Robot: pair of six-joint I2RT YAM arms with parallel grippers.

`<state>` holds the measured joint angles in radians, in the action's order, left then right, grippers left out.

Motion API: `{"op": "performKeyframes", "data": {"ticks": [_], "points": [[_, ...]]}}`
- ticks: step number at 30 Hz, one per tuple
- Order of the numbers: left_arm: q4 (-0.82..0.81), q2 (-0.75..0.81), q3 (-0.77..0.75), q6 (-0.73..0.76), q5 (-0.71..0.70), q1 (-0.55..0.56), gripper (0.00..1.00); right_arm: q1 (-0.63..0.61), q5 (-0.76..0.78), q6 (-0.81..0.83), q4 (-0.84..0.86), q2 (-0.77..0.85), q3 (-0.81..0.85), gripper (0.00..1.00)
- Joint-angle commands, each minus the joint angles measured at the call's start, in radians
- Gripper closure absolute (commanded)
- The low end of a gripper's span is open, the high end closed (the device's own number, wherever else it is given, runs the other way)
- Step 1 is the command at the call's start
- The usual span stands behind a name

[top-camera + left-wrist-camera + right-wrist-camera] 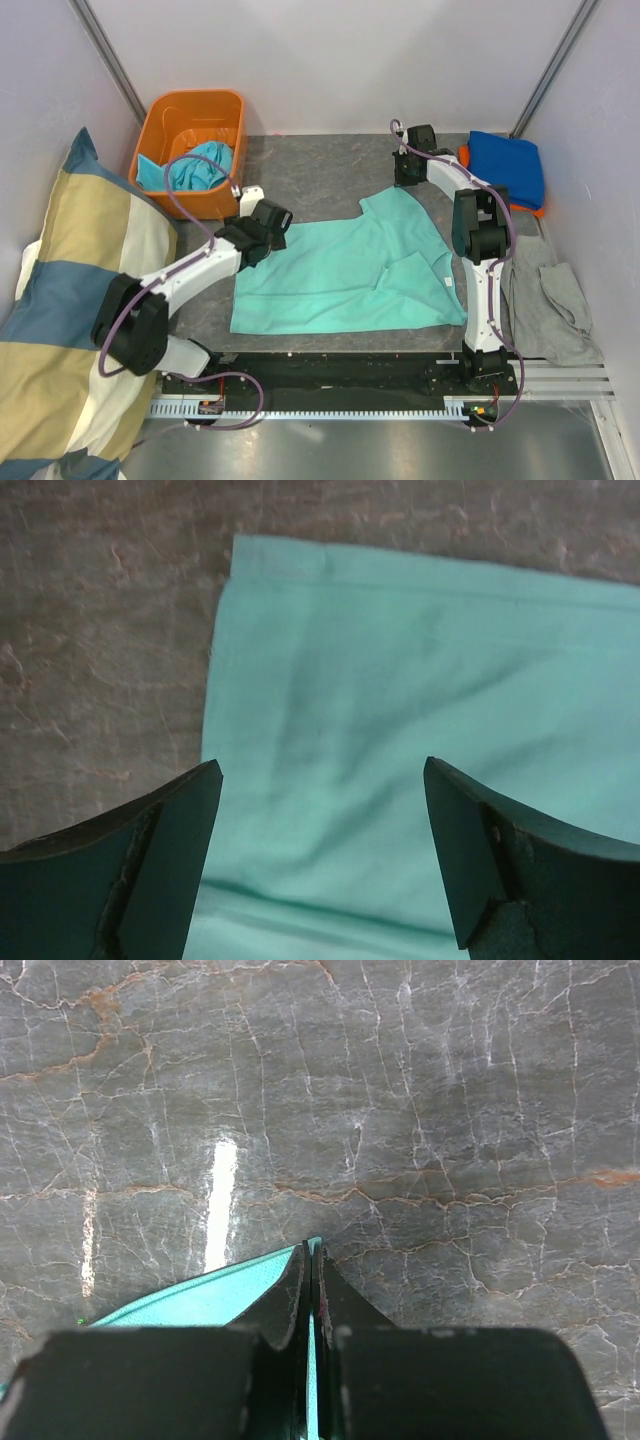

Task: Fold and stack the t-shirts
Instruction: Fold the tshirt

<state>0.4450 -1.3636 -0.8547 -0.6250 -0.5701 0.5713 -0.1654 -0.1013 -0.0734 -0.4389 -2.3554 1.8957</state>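
A mint-teal t-shirt (345, 275) lies spread on the dark table, partly folded at its right side. My left gripper (266, 238) is open above the shirt's back left corner. In the left wrist view the shirt (400, 680) fills the gap between the fingertips of the left gripper (322, 767), which hold nothing. My right gripper (402, 180) is at the shirt's back right edge. In the right wrist view the right gripper (312, 1252) is shut on a thin fold of the teal shirt (200, 1295).
An orange bin (160, 120) at the back left holds turquoise shirts (200, 165). A folded royal blue shirt (508, 165) lies on an orange one (464, 156) at the back right. A grey cloth (555, 300) lies at the right. A striped pillow (60, 320) lies at the left.
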Motion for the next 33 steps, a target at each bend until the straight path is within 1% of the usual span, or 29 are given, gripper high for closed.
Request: {"op": "performKeyframes", "data": {"ticks": [1,6,10,13,16,20,33], "points": [[-0.081,-0.132,-0.116,0.096,-0.109,-0.03,0.12,-0.005,-0.018,0.004,-0.008,-0.008,-0.03,1.0],[-0.143,-0.201,-0.133,0.134,-0.12,-0.05,0.15,0.001,0.051,0.007,-0.014,0.01,-0.061,1.0],[-0.15,-0.241,-0.144,0.14,-0.131,-0.059,0.16,0.015,0.093,0.012,-0.014,0.022,-0.098,1.0],[-0.161,-0.265,-0.15,0.146,-0.137,-0.065,0.16,0.027,0.095,0.02,-0.018,0.024,-0.113,1.0],[-0.167,-0.293,-0.164,0.156,-0.152,-0.07,0.17,0.036,0.141,0.03,-0.03,0.019,-0.113,1.0],[-0.173,-0.345,-0.21,0.174,-0.169,-0.079,0.17,0.05,0.178,0.038,-0.043,0.019,-0.116,1.0],[-0.232,-0.489,-0.375,0.297,-0.183,-0.114,0.17,0.084,0.172,0.035,-0.044,0.005,-0.126,1.0]]}}
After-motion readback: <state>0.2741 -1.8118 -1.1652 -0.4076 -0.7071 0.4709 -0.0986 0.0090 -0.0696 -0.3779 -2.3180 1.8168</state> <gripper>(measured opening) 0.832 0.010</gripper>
